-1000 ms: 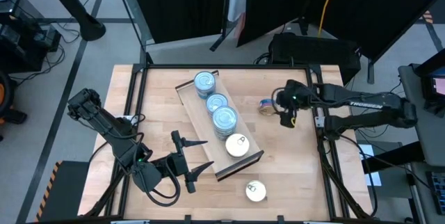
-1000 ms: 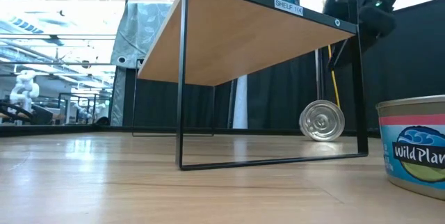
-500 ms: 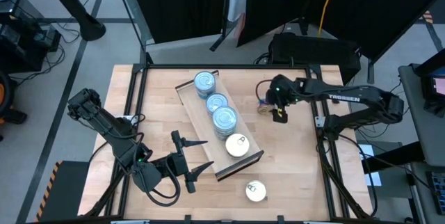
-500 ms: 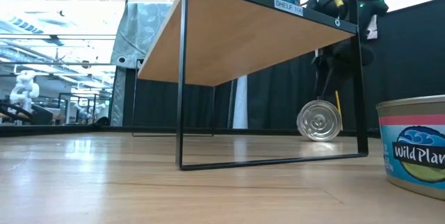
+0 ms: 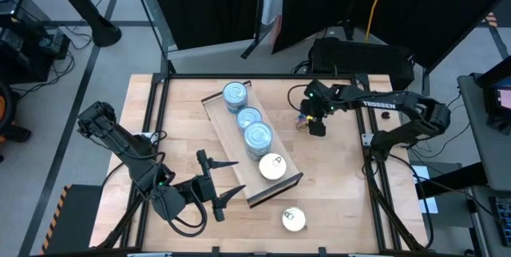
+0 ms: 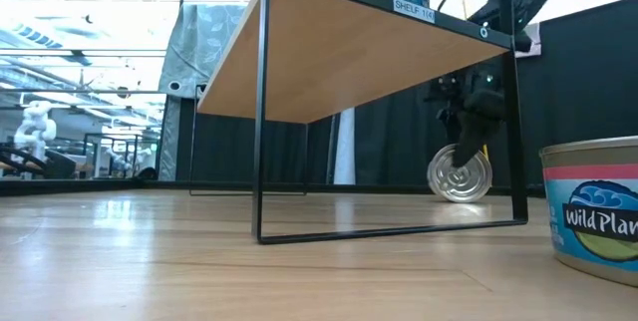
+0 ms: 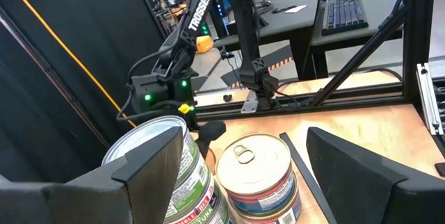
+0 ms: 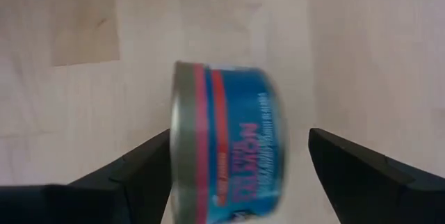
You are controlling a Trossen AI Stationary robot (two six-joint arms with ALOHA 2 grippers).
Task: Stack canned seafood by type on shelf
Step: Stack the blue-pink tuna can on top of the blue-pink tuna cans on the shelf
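Nearest the front edge of the surface (image 5: 335, 185), one tin (image 5: 293, 219) with a plain silvery-gold pull-tab top stands alone, just off the near end of the shelf.

Front left: left gripper (image 5: 223, 196), waiting high beside the near end of the shelf, fingers (image 5: 231, 192) apart, holding nothing.

Centre: shelf (image 5: 230, 141), a long light-wood board on a dark wire frame, set diagonally. Along it, near to far: a stack topped by a silvery-gold pull-tab tin (image 5: 272, 166), then three stacks with light-blue tops (image 5: 258, 136), (image 5: 248, 118), (image 5: 235, 93). Seen from the left wrist, the near stack carries red-and-blue labels, the taller stack green-and-red ones.

Beyond the shelf, toward the right: one loose tin on its edge (image 5: 304, 121), standing on its rim with its round silvery face (image 6: 460, 173) toward the low camera. Label blue with a red band (image 8: 236, 154).

Directly above that tin: right gripper (image 5: 315, 118), pointing down, fingers (image 8: 135, 175) spread to either side of the tin and not closed on it; contact cannot be told.
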